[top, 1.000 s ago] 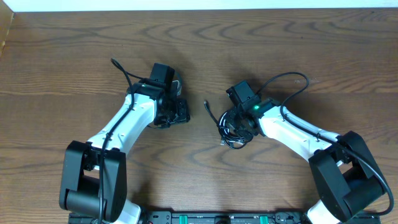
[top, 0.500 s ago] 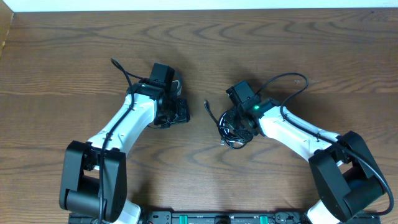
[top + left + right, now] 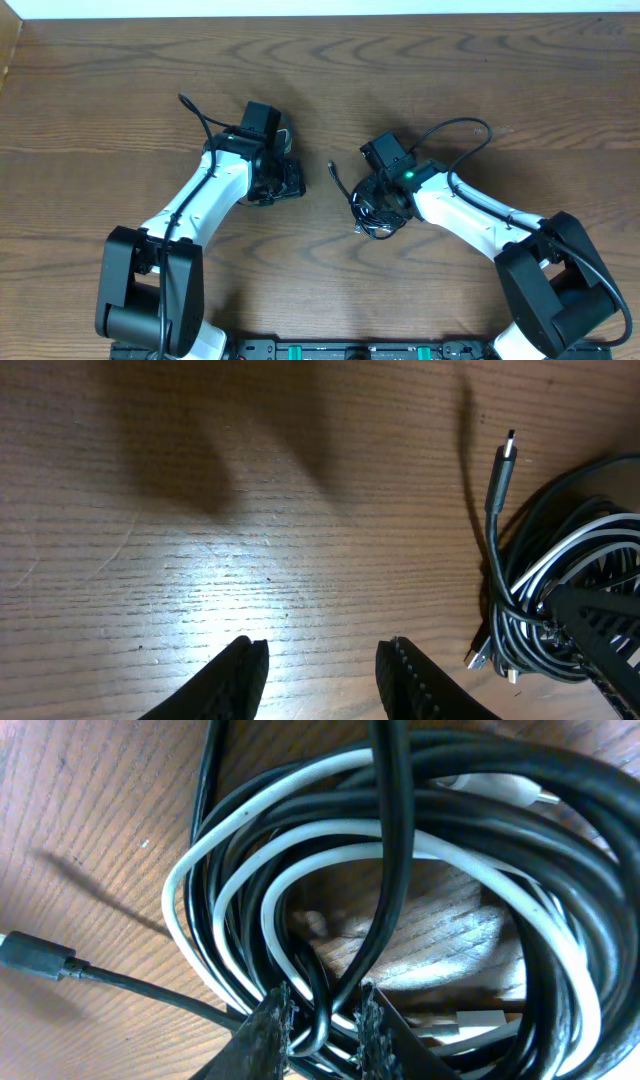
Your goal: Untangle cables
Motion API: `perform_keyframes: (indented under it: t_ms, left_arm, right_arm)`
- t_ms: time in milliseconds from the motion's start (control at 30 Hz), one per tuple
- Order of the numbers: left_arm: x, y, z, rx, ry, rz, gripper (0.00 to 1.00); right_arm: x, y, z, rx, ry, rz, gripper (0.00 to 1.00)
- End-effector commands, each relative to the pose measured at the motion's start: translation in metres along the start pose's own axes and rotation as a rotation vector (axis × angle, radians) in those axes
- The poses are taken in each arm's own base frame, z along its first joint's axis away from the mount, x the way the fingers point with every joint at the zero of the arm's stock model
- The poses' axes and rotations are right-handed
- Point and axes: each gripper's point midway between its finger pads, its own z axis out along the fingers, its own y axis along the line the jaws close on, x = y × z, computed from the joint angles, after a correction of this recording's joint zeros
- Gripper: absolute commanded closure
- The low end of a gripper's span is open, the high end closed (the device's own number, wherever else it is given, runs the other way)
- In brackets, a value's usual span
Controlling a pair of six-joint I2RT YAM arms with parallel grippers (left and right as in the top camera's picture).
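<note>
Brown wood with wavy grain makes up the table [image 3: 100, 60], which is flat and smooth. Two white arms with black joints bend over it. The right arm [image 3: 470, 215] reaches down right on top of the cables [image 3: 378, 210]. The left arm [image 3: 200, 195] stops a little way off to the side of the cables, not touching them.

The cables lie in one round, messy bundle near the middle of the table. Most of the cords are black, thin and shiny. One white cord [image 3: 200, 860] loops round and round among them.

The right gripper [image 3: 320, 1020] sits over the cables. Its jaws are narrow and are closing around a loop of black cord between rough black tips. The left gripper [image 3: 320, 670] has its jaws apart, with only bare wood between them.

One small straight plug [image 3: 503, 465] sticks out from the cables on a black cord and sticks up above the wood
</note>
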Motion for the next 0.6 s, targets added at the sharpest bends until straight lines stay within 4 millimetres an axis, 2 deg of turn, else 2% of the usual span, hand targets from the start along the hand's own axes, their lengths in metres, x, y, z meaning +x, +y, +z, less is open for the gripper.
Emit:
perform_keyframes:
  t_ms: [0,100,200,367,567]
  left_arm:
    - [-0.004,0.000,-0.005,-0.004,-0.020,0.010,0.58]
    - [-0.004,0.000,-0.005,-0.004,-0.020,0.009,0.58]
    - [-0.004,0.000,-0.005,-0.004,-0.020,0.009,0.58]
    - [-0.004,0.000,-0.005,-0.004,-0.020,0.010,0.58]
    - [-0.004,0.000,-0.005,-0.004,-0.020,0.010,0.58]
  right_arm:
    - [-0.002,0.001,0.002,0.006,-0.018,0.006,0.78]
    - [-0.004,0.001,0.002,0.007,-0.033,0.006,0.83]
    - [-0.006,0.002,0.001,0.004,-0.042,0.006,0.99]
    - [-0.007,0.004,0.000,-0.007,-0.040,-0.011,0.99]
    - [-0.009,0.024,-0.018,-0.101,-0.037,-0.233,0.99]
